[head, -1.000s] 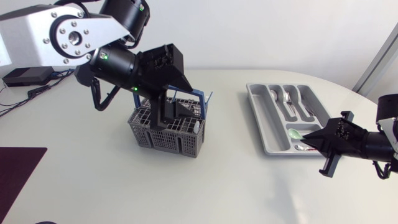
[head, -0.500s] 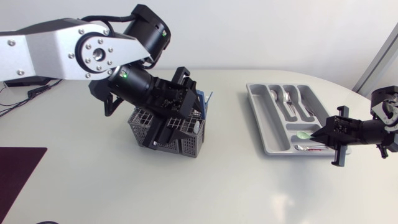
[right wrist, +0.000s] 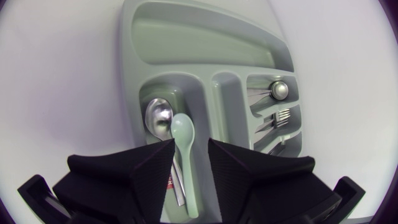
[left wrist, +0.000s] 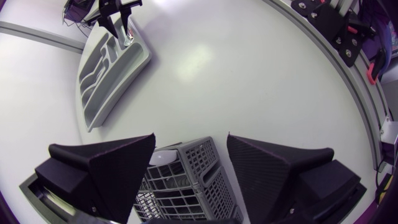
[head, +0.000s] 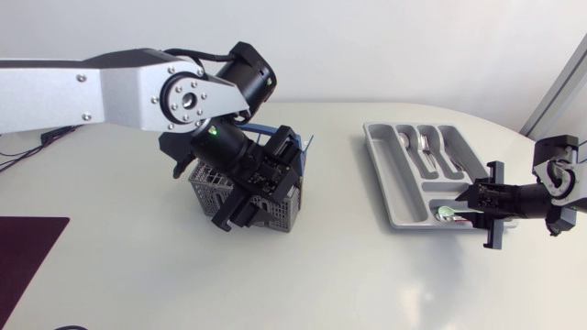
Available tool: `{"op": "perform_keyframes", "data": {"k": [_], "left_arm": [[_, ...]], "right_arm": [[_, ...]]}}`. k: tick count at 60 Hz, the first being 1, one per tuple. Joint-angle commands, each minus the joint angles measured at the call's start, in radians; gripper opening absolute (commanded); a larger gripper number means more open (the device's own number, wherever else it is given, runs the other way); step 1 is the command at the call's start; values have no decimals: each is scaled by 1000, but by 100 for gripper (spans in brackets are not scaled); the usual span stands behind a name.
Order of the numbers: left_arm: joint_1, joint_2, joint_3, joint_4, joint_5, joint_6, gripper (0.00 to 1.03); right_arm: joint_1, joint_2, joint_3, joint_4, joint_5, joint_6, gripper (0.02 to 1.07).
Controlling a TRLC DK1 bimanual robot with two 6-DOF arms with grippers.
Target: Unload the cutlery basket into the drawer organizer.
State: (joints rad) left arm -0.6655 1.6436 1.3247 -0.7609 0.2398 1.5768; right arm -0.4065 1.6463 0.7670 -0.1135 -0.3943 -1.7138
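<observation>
Basket unloading is sitting partway through, by my read. Left arm, in from the left edge, is hovering its left gripper (left wrist: 190, 140) right over the cutlery basket (left wrist: 186, 180). Its fingers are standing wide apart w/ nothing btwn them, one to each side above the basket's top, and not touching it as far as I can see. Pale rounded piece (left wrist: 163, 157) is poking up out of a cell under the gripper, so at least one item is waiting to go. Other cells I can't read thru the mesh.

Farther over, right gripper (right wrist: 189, 142) is sitting low at the near cross slot of the drawer organizer (head: 383, 179). Its fingers are standing a narrow gap apart. Green spoon (right wrist: 182, 134) is lying in that slot w/ its handle running btwn them, just beside a metal spoon (right wrist: 157, 118). A bit of metal handle is showing btwn the green handle and one finger, so I'm judging it set down, not clamped. Beyond that, the long slots are holding metal forks and spoons (head: 426, 151).

So several pcs are lying sorted in the organizer, and at least one more is needing a lift, carry and drop.

Table (head: 330, 275) is looking white, smooth and slightly glossy. Dark mat (head: 27, 257) is lying at its near-left corner, well apart from the basket.
</observation>
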Motion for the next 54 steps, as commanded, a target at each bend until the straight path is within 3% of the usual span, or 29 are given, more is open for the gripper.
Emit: {"op": "perform_keyframes", "data": {"k": [1,13,17,39,54], "left_arm": [[-14,28,41,-15,-22,72,82],[-23,61,93,-31,-62,89,83],[-25,70,113,-31,-74,86,83],[-23,108,162,-58,-160,81,83],[-32,133,200,-61,-175,74,83]], "right_arm": [[9,-60,-51,25,2,-12,65],[17,-186,-133,44,-41,39,80],[38,-221,-160,67,-40,89,104],[186,-462,-281,63,-84,299,103],[296,-533,-245,11,-81,692,102]]}}
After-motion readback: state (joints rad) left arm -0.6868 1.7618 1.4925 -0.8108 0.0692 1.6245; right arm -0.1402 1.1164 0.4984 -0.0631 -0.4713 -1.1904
